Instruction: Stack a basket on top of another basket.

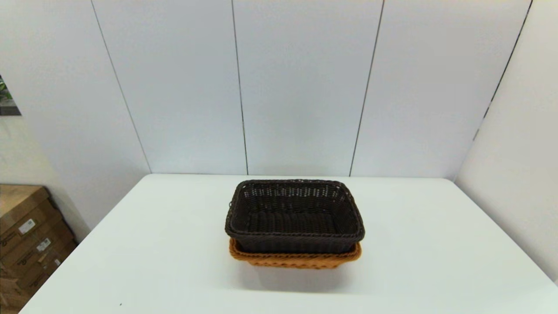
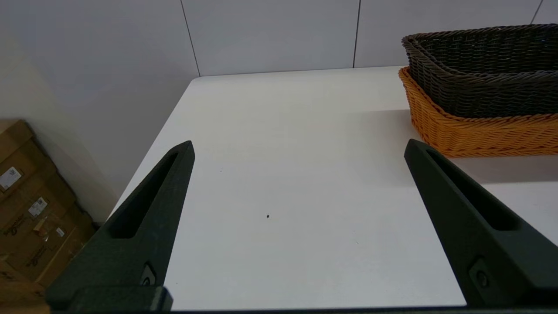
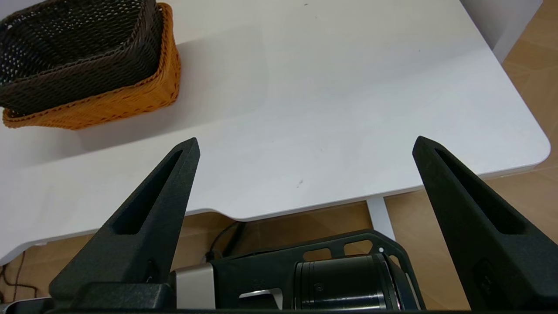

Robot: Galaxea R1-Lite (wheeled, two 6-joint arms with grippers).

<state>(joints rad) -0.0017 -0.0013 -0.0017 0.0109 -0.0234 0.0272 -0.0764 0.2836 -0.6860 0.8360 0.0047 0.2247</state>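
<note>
From the head camera I had the dark basket [image 1: 294, 213] sitting nested in the orange basket [image 1: 295, 259] at the centre of the frame, toward the far half of the table [image 1: 130, 244]; only the orange rim and a strip of its near wall showed under the dark one. I judged the stacking itself done, so the step in hand was to pull clear and check the seating. Neither arm showed in the head picture. My left gripper [image 2: 299, 148] hung over bare table with its fingers spread wide and nothing between them, the baskets at the upper right of its frame, well apart from the fingertips. My right gripper [image 3: 306, 144] was likewise spread and empty, back at the near table edge, with the stack at its upper left. In the left wrist view the dark rim seemed to ride evenly all round, so I reckoned the fit level. To finish well I would have kept both arms low, slow and away from the stack, since a brush against the wicker could shift it.
</note>
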